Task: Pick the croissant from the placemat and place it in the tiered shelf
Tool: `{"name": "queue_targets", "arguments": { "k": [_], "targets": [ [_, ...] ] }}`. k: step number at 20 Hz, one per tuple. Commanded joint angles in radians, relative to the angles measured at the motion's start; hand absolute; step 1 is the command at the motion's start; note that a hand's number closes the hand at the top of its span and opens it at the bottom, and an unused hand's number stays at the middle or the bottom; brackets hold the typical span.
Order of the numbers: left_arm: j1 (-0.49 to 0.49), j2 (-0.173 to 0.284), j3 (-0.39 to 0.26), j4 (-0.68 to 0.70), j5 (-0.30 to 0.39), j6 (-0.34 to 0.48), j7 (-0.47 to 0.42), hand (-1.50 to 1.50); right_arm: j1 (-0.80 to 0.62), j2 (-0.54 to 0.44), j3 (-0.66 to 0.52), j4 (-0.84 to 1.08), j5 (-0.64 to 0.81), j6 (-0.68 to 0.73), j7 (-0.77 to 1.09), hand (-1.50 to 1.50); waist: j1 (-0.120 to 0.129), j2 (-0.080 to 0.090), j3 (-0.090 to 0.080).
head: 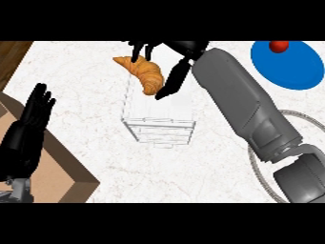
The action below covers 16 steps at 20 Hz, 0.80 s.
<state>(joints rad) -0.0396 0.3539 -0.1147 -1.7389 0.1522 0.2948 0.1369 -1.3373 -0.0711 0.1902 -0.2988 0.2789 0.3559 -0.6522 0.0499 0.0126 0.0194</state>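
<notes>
- One blue placemat (pixel 295 66) is seen at the far right of the white tabletop (pixel 87 95), with one small red object (pixel 279 45) on it.
- One wire tiered shelf (pixel 159 125) stands mid-tabletop; a brown box (pixel 59 167) lies at the left.
- One croissant (pixel 144 72) is pinched by the curled right robot hand (pixel 166 57) above the shelf's far edge, its long axis running from far-left to near-right.
- The left robot hand (pixel 27 128) is held open, fingers straight, at the left.

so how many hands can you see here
2. The left hand rests open, fingers up, at the view's left edge. The right hand is at the top, fingers curled around the croissant above the tiered shelf.
</notes>
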Motion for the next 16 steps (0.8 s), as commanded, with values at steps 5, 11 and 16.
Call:
{"name": "queue_targets", "arguments": {
  "k": [5, 11, 16],
  "targets": [
    [-0.096, -0.02, 0.007, 0.037, 0.006, 0.01, 0.034, 0.0, -0.044, 0.017, -0.045, 0.076, -0.018, 0.075, -0.075, -1.5, -0.002, 0.009, -0.019],
    [-0.034, -0.041, -0.028, 0.031, -0.02, 0.031, -0.021, 0.0, -0.101, -0.055, -0.173, 0.118, -0.139, 0.198, -0.028, -1.5, 0.008, 0.013, -0.02],
    [-0.1, -0.015, 0.001, 0.03, 0.003, 0.034, 0.045, 0.0, -0.183, -0.149, -0.261, 0.155, -0.211, 0.195, 0.108, -1.5, 0.001, 0.013, -0.02]
  ]
}}
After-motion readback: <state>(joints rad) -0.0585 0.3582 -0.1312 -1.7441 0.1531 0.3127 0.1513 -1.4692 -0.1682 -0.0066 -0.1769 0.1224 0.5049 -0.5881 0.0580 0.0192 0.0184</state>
